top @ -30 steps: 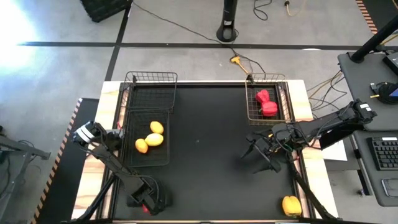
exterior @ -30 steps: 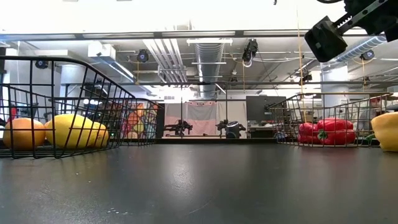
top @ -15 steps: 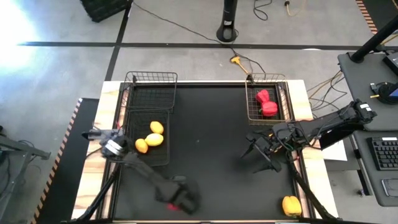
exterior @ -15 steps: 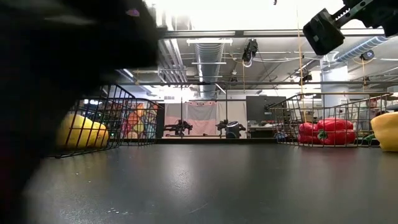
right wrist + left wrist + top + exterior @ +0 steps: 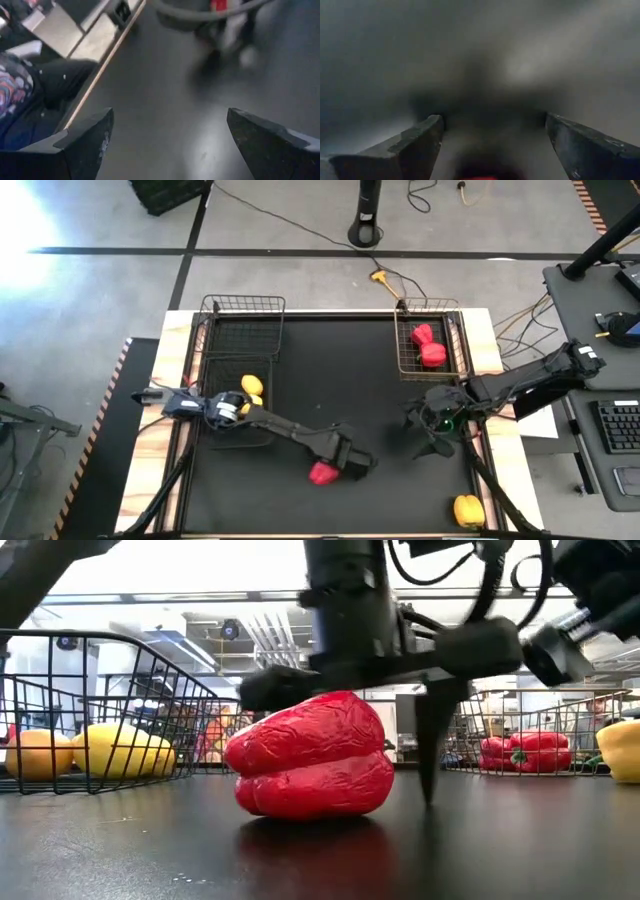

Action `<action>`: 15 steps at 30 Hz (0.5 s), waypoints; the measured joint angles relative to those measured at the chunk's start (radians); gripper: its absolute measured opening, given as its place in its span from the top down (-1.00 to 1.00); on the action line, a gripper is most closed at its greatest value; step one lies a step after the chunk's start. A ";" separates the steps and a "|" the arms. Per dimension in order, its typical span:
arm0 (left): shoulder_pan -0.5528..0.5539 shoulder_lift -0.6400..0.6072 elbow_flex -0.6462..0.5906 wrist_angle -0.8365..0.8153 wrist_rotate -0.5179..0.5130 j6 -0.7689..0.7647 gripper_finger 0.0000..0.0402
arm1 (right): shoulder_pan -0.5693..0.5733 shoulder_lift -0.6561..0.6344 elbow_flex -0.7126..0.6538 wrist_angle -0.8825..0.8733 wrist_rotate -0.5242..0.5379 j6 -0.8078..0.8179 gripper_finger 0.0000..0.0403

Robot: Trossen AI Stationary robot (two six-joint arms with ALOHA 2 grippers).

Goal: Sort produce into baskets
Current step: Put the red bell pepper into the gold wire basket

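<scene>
A lumpy red pepper [image 5: 322, 472] lies on the black table near the middle front; in the low view [image 5: 312, 768] its underside rests on the table. My left gripper [image 5: 342, 462] is open right over it, and one finger [image 5: 435, 755] stands beside the pepper's right side, apart from it. My right gripper [image 5: 433, 430] is open and empty near the right basket [image 5: 455, 345], which holds two red peppers [image 5: 428, 345]. Lemons [image 5: 125, 750] lie in the near left basket [image 5: 262, 442]. A yellow pepper [image 5: 468, 508] lies at the near right. My left gripper stands over the red pepper's top [image 5: 330, 698] from above with its fingers spread wide. The pepper rests on the table. I cannot tell whether the gripper touches it.
A third wire basket [image 5: 245, 325] stands at the far left. My left arm [image 5: 270, 425] slants across the near left basket and hides part of it. The black table [image 5: 340, 370] lies bare between the baskets.
My left gripper has swept from the table's near left corner toward the right and a little toward the far edge, and the red pepper has gone with it. The pepper now lies on the table near the middle front.
</scene>
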 joint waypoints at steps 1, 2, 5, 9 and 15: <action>0.008 0.008 0.019 -0.001 -0.010 0.020 -0.66 | 0.008 0.000 -0.013 0.000 0.000 0.008 -0.89; 0.014 0.017 0.038 -0.005 -0.020 0.040 -0.66 | 0.018 0.000 -0.027 0.015 0.000 0.020 -0.89; 0.016 0.028 0.090 -0.051 -0.081 0.075 -0.66 | 0.035 0.000 -0.049 0.047 0.011 0.045 -0.89; 0.001 0.016 0.193 -0.226 -0.188 0.094 -0.66 | 0.036 0.000 -0.053 0.040 0.066 0.057 -0.89; -0.076 -0.035 0.181 -0.428 -0.185 0.053 -0.66 | 0.036 0.000 -0.053 0.072 0.104 0.063 -0.89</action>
